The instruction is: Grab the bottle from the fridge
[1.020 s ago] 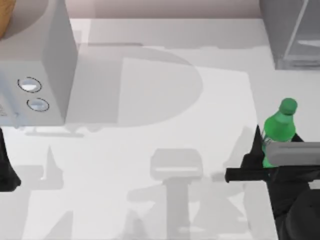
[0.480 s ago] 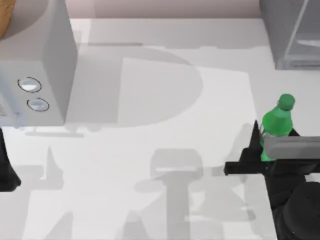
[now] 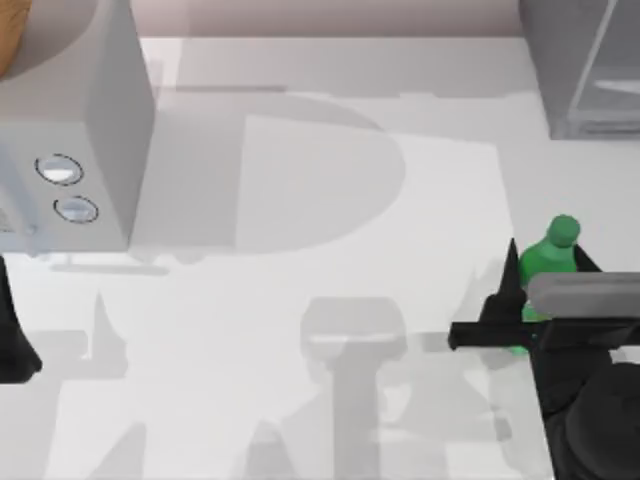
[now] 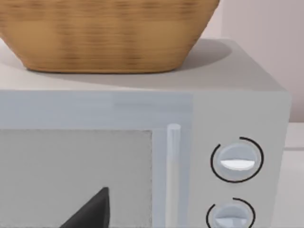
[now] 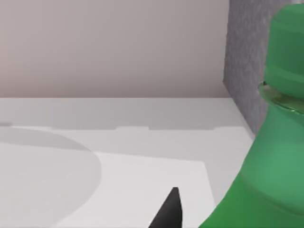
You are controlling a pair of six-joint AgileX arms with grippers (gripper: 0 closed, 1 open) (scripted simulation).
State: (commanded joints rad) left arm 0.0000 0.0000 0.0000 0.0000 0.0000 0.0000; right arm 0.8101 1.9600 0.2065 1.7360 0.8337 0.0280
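right gripper sits near the table's right edge, front half, black fingers pinching the small bright green plastic bottle w/ rounded green cap at its body; one dark fingertip shows on the bottle's left, the other just right of its shoulder

bottle is upright, cap towards the back of the table, lower body hidden under the grey wrist block; whether its base touches the white tabletop – cannot tell

right wrist view: bottle close up beside a black finger tip, dark grey speckled wall of the fridge behind it

fridge, dark grey box w/ pale glass pane in light grey frame, stands at the back right corner, well apart from the bottle

left arm parked at the table's left edge; its gripper shows as a dark shape only, finger state – cannot tell

light grey box w/ two round knobs at back left; left wrist view shows a woven tan basket resting on top of it
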